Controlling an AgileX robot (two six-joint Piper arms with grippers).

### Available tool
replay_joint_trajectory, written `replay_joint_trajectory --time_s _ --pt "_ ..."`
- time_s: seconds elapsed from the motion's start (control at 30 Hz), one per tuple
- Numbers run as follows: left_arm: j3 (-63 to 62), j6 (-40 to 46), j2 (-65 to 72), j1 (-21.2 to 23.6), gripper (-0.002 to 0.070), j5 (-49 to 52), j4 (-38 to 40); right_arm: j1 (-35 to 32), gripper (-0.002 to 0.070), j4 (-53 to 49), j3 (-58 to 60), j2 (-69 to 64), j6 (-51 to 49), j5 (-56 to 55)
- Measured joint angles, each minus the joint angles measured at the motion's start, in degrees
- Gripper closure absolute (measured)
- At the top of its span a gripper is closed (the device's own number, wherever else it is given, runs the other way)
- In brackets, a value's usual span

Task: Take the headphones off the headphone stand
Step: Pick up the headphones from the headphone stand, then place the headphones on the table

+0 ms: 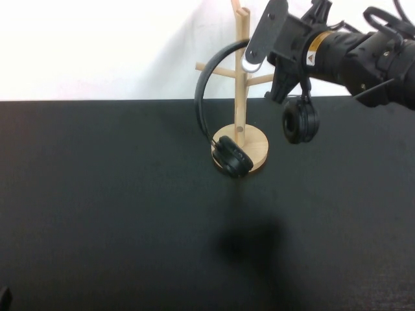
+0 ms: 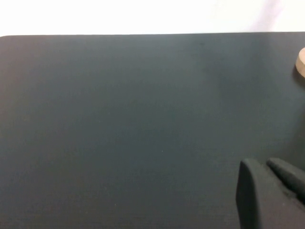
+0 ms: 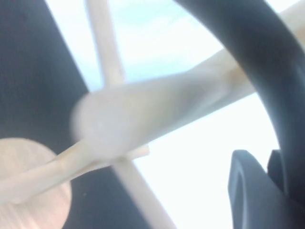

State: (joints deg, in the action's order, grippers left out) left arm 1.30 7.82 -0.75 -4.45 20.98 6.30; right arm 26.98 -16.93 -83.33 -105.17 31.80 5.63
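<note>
The light wooden headphone stand (image 1: 241,91) stands at the table's far middle on its round base (image 1: 254,140). The black headphones (image 1: 202,97) arch over it; one ear cup (image 1: 232,157) hangs in front of the base and the other (image 1: 299,121) hangs in the air under my right arm. My right gripper (image 1: 259,48) is at the top of the headband beside the post and appears shut on it. In the right wrist view the headband (image 3: 267,57) curves down to the gripper (image 3: 267,162), with a peg (image 3: 157,112) close by. My left gripper (image 2: 267,164) is shut and empty, low over the table.
The black table (image 1: 130,214) ends at a white wall behind the stand. The edge of the stand's base (image 2: 301,62) shows in the left wrist view. The right arm (image 1: 363,58) reaches in from the far right, above the table.
</note>
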Motion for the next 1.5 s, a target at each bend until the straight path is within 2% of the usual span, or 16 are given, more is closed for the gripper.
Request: replay_joint_trajectory --time_s 0.2,0.33,0.57,0.77,0.9,1.03,1.3,1.5 --pt "0.0 0.0 0.0 0.0 0.0678 0.0 0.0 0.27 0.0636 -0.05 0.0 4.58 -0.21 2.95" --pt "0.0 0.0 0.0 0.0 0.0678 0.0 0.0 2.09 0.0636 -0.05 0.0 9.43 -2.55 9.9" --pt "0.0 0.0 0.0 0.0 0.0678 0.0 0.0 5.19 0.0636 -0.05 0.0 16.4 -19.0 33.08" --pt "0.0 0.0 0.0 0.0 0.0678 0.0 0.0 5.19 0.0636 1.52 0.82 14.35 -33.7 48.64" --pt "0.0 0.0 0.0 0.0 0.0678 0.0 0.0 5.19 0.0636 3.45 4.82 10.79 -37.13 48.53" --pt "0.0 0.0 0.0 0.0 0.0678 0.0 0.0 5.19 0.0636 6.61 8.18 5.49 -38.15 43.32" --pt "0.0 0.0 0.0 0.0 0.0678 0.0 0.0 5.08 0.0636 11.1 8.66 -7.31 -38.37 37.38" --pt "0.0 0.0 0.0 0.0 0.0678 0.0 0.0 4.62 0.0636 11.47 8.66 -11.14 -38.81 36.07"
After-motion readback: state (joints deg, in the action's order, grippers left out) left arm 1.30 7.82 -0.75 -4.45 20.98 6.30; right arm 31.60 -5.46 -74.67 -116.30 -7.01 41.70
